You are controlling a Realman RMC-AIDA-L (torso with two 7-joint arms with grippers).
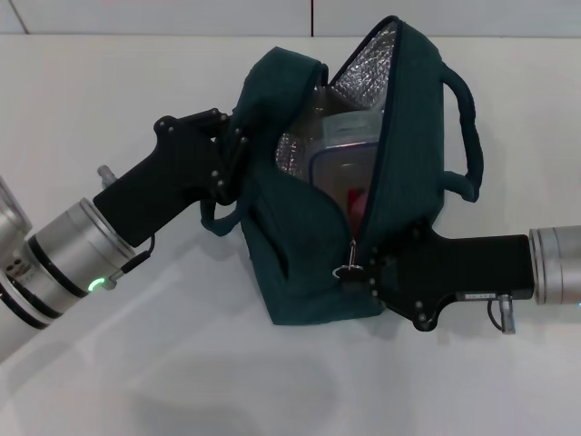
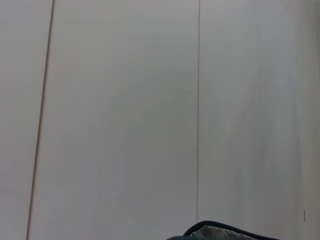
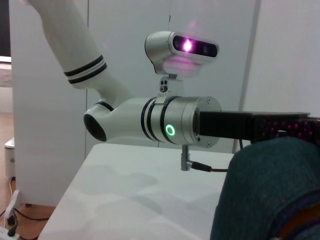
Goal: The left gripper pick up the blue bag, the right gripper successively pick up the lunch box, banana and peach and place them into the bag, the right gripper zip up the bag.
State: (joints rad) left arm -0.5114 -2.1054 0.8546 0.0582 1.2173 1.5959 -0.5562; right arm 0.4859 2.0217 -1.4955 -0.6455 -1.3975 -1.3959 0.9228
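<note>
In the head view, the left gripper is clamped on the left-side rim of the blue bag, which lies on the white table; the right gripper is pinched on the zipper pull at the low end of the open zip, the lunch box and something red showing just beyond it against the silver lining. The left wrist view shows mostly pale wall panels with only a sliver of the bag's rim. In the right wrist view the bag blocks the foreground, with the left arm and its wrist camera beyond it.
</note>
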